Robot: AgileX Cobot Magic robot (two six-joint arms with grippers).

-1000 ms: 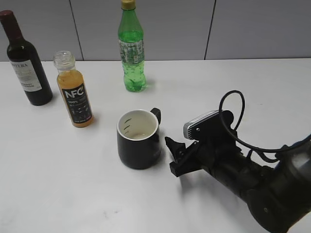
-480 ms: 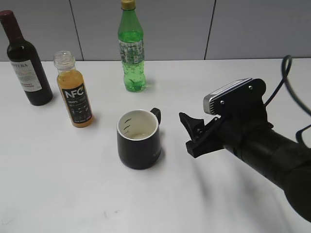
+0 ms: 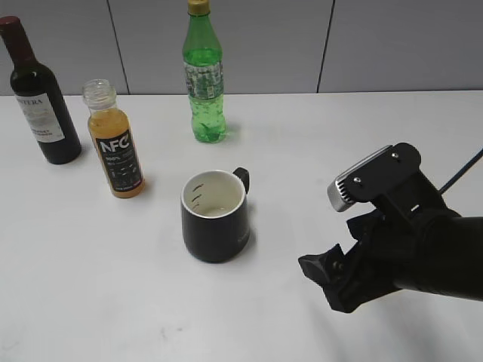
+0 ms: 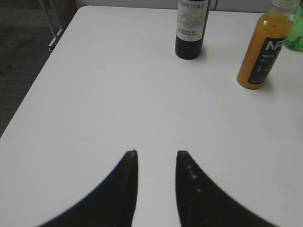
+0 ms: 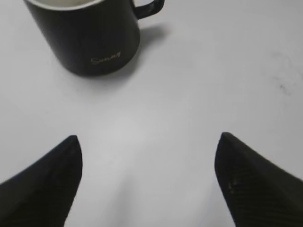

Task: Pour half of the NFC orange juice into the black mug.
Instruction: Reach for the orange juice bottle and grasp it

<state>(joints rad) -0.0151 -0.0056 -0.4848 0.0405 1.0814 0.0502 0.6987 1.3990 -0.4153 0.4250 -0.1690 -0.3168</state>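
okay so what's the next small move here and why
Probably the left gripper should advance toward the NFC orange juice. The uncapped bottle stands upright and untouched on the table, ahead and to the right in the left wrist view. The black mug stands upright, and the right gripper is open beside it, holding nothing.

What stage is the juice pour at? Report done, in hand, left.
Done: the NFC orange juice stands uncapped on the table. In hand: nothing. The right gripper is wide open and empty, short of the black mug; the left gripper is partly open and empty, away from the bottle. Left: grasping the bottle and pouring half. The mug looks nearly empty, with only a faint trace at its bottom.
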